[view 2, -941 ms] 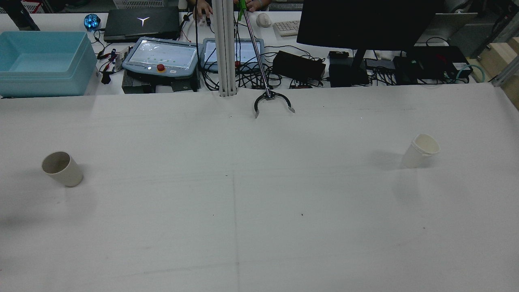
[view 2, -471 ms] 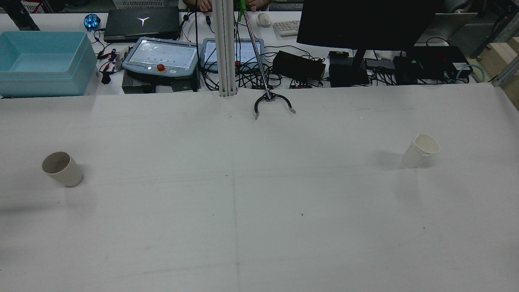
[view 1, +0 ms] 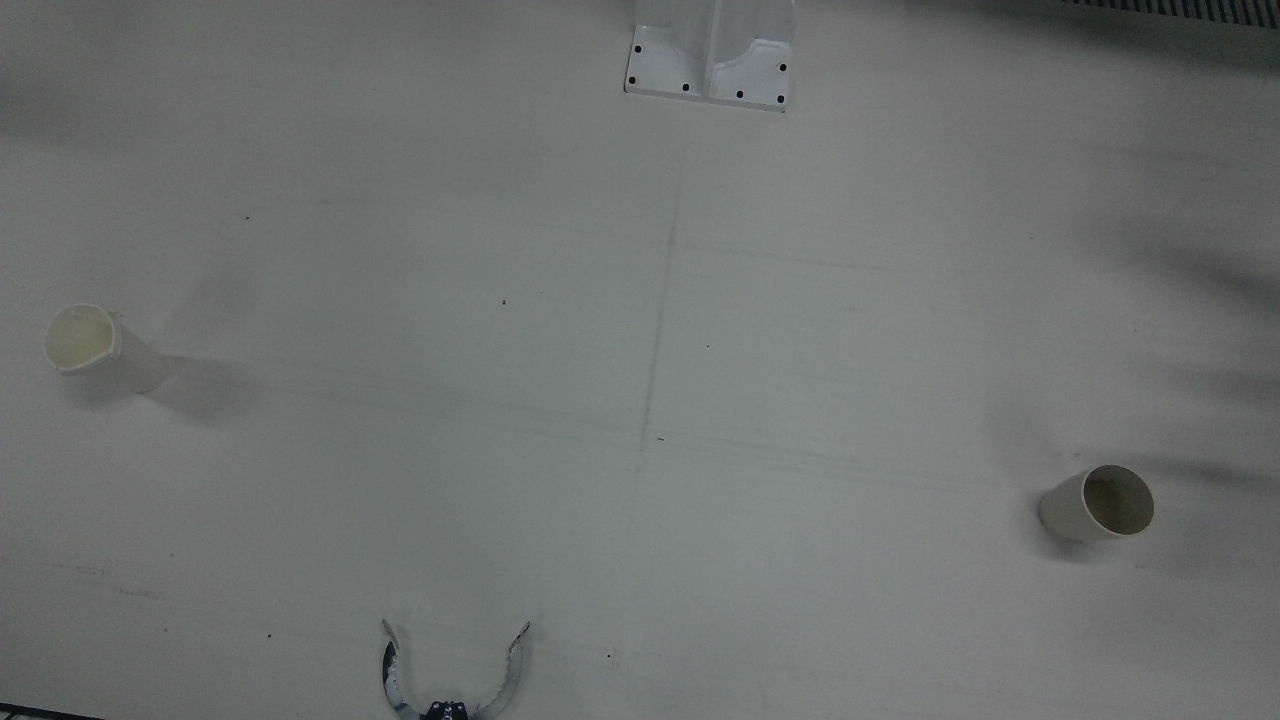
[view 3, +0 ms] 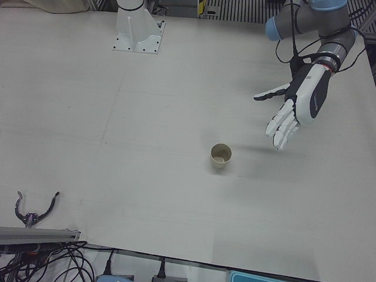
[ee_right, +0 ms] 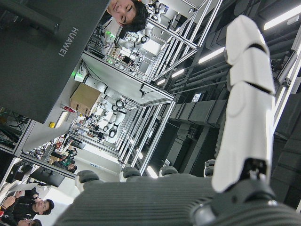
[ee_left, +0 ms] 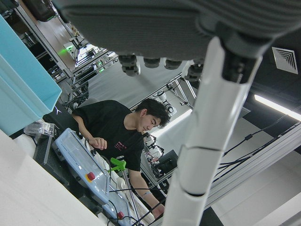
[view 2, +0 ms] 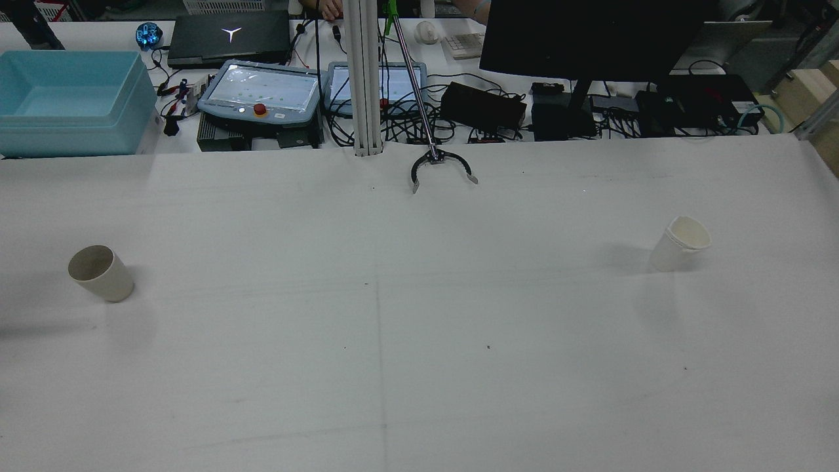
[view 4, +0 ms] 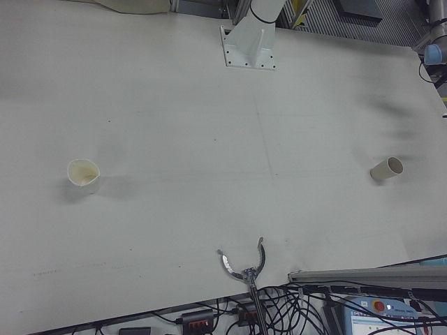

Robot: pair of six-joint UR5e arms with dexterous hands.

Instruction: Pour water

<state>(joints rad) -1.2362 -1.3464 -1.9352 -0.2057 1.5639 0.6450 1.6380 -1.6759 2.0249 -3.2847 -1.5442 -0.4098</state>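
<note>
Item: grey-beige paper cup (view 2: pixel 100 273), upright at 9 o'clock of the table in the rear view. Item: white paper cup (view 2: pixel 680 244), upright at 3 o'clock. Both unmoved since earlier frames; pouring not begun. Left hand (view 3: pixel 295 107): spread wide, empty, near its cup. Right hand (ee_right: pixel 244 117): fingers extended; empty.

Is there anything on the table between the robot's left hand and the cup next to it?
No. In the left-front view the open left hand hovers off to the side of the beige cup, and only bare white table lies between them. Nothing visible blocks the way.
</note>
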